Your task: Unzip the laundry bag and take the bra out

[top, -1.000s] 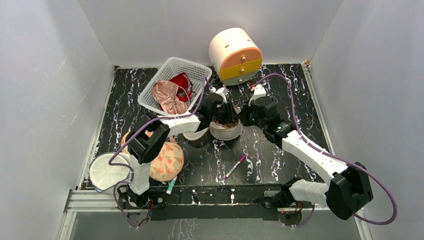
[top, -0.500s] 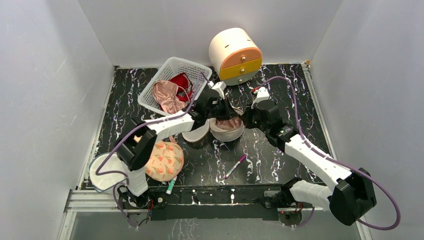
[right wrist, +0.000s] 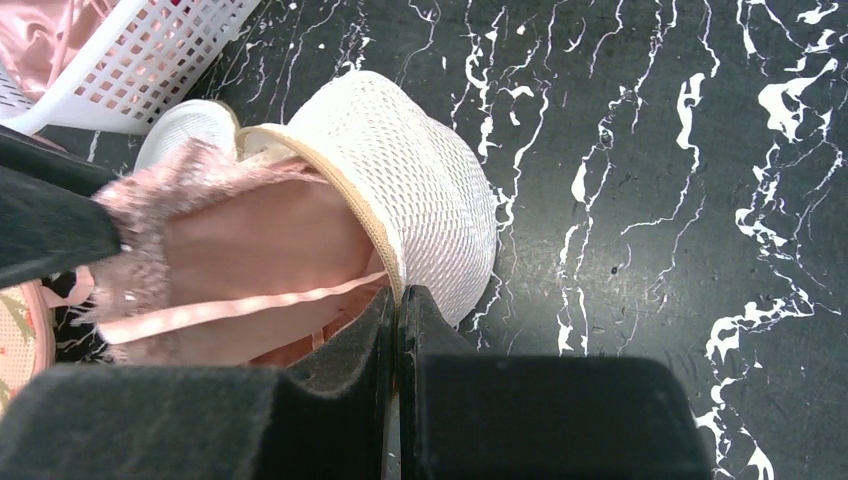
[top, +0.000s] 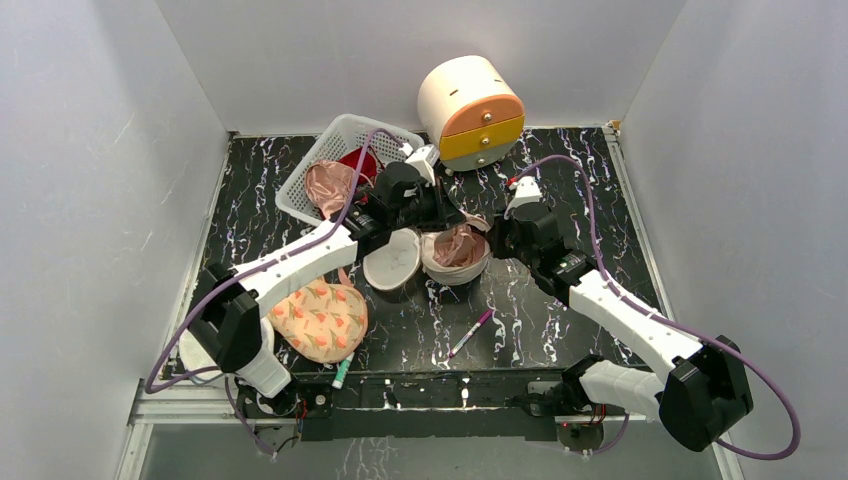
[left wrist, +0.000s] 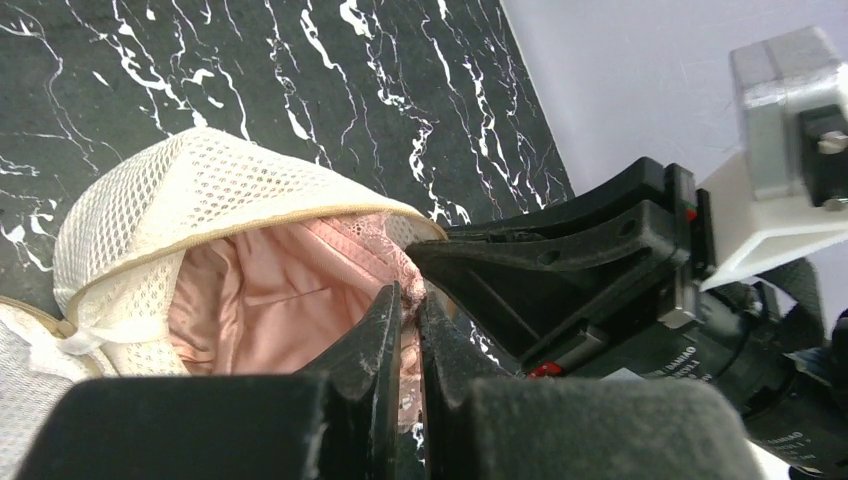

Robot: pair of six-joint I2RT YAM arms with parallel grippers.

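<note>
— What do you see from the top?
— I see the laundry bag [top: 452, 270] in the middle of the black table [top: 560, 170], near the white basket [top: 345, 138]. It is open. Its round flap [top: 392, 258] lies beside it. A pink bra [top: 458, 243] sits inside. My left gripper [top: 446, 218] is at the bag's far side. My right gripper [top: 488, 243] is at its right side.
— And the left wrist camera?
— My left fingers are almost closed. They pinch the lacy edge of the bra, which pokes out of the opening.
— And the right wrist one?
— My right fingers press together on the bag's tan rim.
</note>
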